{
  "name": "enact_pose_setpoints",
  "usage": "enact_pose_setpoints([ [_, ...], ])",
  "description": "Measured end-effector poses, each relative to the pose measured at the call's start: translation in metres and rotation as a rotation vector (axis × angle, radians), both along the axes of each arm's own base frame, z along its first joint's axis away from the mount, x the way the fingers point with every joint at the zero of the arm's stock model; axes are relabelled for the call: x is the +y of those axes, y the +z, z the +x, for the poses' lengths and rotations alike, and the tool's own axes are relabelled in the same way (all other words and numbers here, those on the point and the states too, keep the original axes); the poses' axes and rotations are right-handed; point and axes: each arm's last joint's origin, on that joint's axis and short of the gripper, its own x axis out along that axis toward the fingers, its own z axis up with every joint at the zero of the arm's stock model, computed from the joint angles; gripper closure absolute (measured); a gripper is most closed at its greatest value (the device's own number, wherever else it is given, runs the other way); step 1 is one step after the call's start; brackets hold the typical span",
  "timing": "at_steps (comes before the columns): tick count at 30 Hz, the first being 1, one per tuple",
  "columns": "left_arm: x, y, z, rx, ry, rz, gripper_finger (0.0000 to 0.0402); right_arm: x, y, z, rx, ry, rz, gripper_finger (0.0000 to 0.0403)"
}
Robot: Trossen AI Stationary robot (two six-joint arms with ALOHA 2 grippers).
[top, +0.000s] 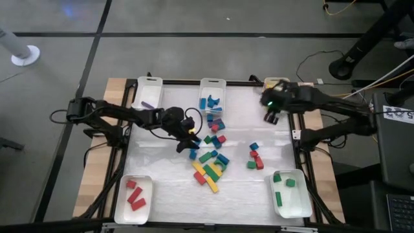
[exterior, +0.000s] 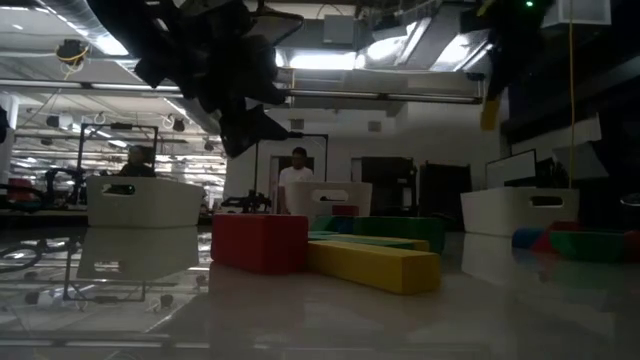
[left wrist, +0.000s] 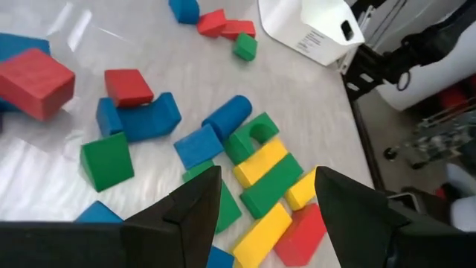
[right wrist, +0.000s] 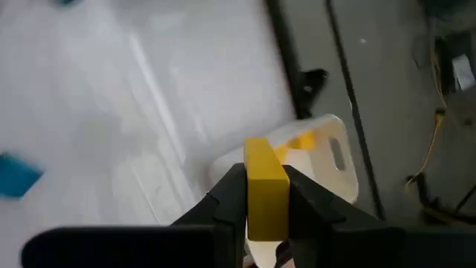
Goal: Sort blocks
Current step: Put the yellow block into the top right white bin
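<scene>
Here, on the white work surface [top: 162,188] seen from above, a white tray [top: 123,208] at the near left corner holds three red blocks [top: 136,197], while another tray [top: 143,87] at the far left holds a single purple piece [top: 148,104]; just right of them the left gripper [top: 189,138] hangs over the table's middle with its fingers [left wrist: 195,212] spread and nothing between them, poised above the main scatter of blocks [top: 210,165], a loose heap of red, blue, green and yellow cubes, bars and wedges; behind that heap a tray [top: 202,87] at the far centre carries blue blocks [top: 211,101], with more blue and red pieces spilling just in front of it; further right a small cluster of red, blue and green blocks [top: 255,156] lies apart from the heap; beyond it the right gripper [top: 272,116] hovers near the far right corner, its fingers pinching an upright yellow block [right wrist: 265,195] above a tray [right wrist: 336,160] that already holds a yellow piece [right wrist: 299,141]; at the near right corner a last tray [top: 304,208] contains three green blocks [top: 283,188]
</scene>
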Motion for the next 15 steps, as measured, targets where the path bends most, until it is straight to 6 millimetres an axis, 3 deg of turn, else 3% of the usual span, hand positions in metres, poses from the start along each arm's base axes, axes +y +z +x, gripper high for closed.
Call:
enact_pose_setpoints([
  [6, -0.012, 0.000, 0.001, -0.007, -0.024, 0.036, 0.0196, -0.023, -0.003, -0.037, -0.188, -0.189, -0.090, 0.0331],
  [10, -0.020, 0.000, 0.001, -0.007, -0.048, 0.036, 0.0196, -0.036, -0.013, -0.043, -0.248, -0.273, -0.122, 0.0331],
  [15, -0.030, 0.000, 0.001, -0.004, -0.084, 0.035, 0.0196, -0.050, -0.032, -0.049, -0.189, -0.362, -0.112, 0.0330],
])
